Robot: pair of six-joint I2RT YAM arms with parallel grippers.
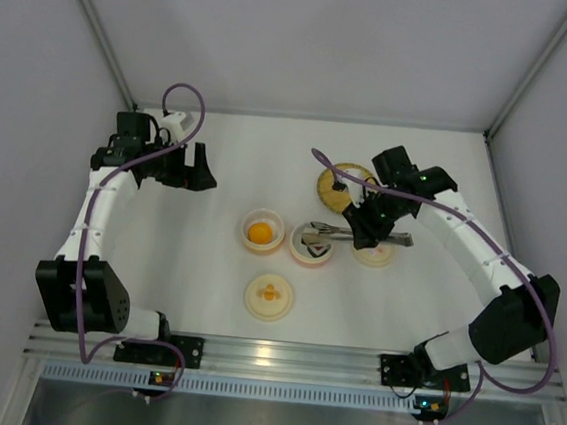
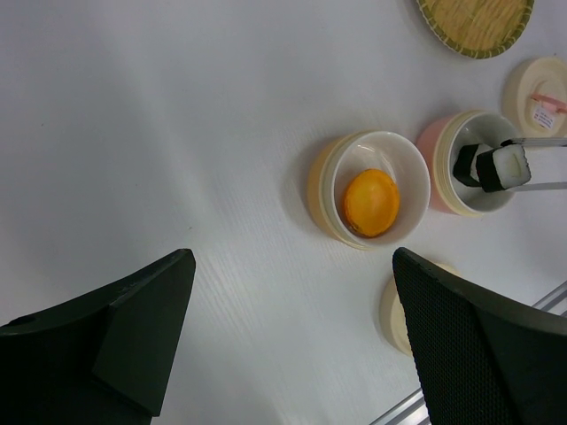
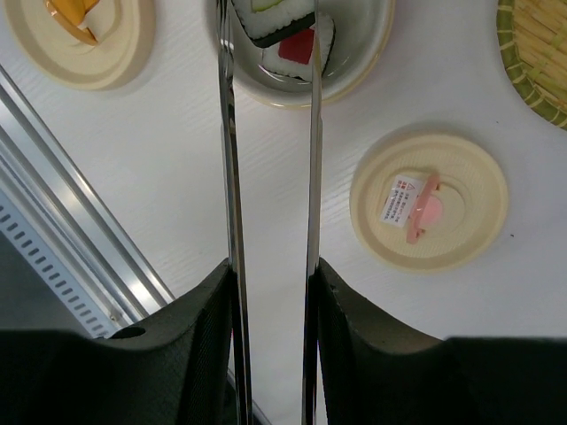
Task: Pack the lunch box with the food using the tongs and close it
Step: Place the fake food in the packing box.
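The lunch box stands as separate round bowls. A cream bowl (image 1: 261,233) (image 2: 376,199) holds the orange ball (image 1: 259,233) (image 2: 370,202). My right gripper (image 1: 368,226) (image 3: 273,283) is shut on the silver tongs (image 1: 327,233) (image 3: 232,177). The tongs' tips pinch a dark-wrapped sushi piece (image 2: 505,166) (image 3: 276,19) over the pink bowl (image 1: 312,247) (image 2: 443,146) (image 3: 359,71). Another piece (image 2: 467,164) (image 3: 299,46) with a red centre lies inside that bowl. My left gripper (image 1: 189,168) (image 2: 292,266) hangs open above bare table, left of the bowls.
A cream lid with an orange knob (image 1: 268,296) (image 3: 80,40) lies near the front. A lid with a pink knob (image 1: 375,254) (image 3: 430,208) (image 2: 540,97) sits right of the pink bowl. A round bamboo mat (image 1: 347,183) (image 2: 476,22) lies behind. The aluminium rail (image 1: 270,354) (image 3: 80,204) edges the table.
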